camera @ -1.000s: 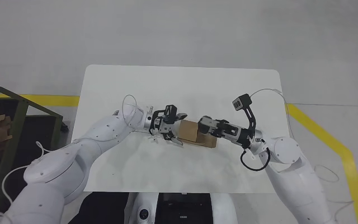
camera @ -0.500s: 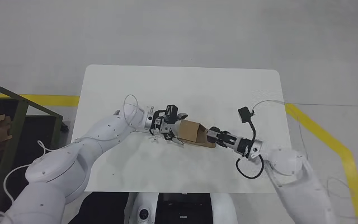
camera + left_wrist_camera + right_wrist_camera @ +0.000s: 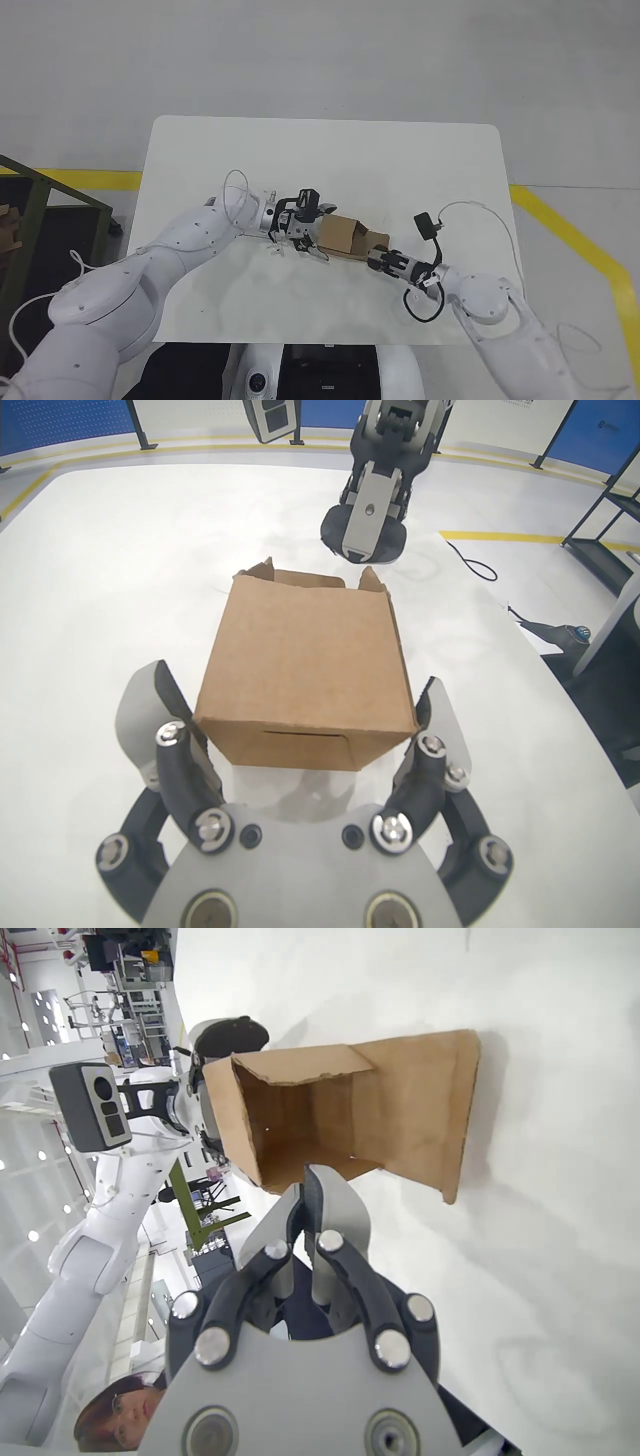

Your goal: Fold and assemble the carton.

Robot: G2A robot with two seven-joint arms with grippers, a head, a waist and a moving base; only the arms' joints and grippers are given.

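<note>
A brown carton lies on its side in the middle of the white table. Its closed end faces my left gripper, whose fingers stand open on both sides of that end. The far end is open, with ragged flaps standing out. My right gripper sits just off that open mouth, low over the table. Its fingers are shut together with nothing between them. From the left wrist view, the right gripper hangs just beyond the carton's far edge.
A thin cable loops over the table's right side near the right arm. A dark green frame stands off the table to the left. Bare table surface lies all round the carton.
My right gripper has pulled back from the carton's open end toward the table's near edge, and its wrist has swung down. The carton has turned slightly. The left gripper has kept its place.
</note>
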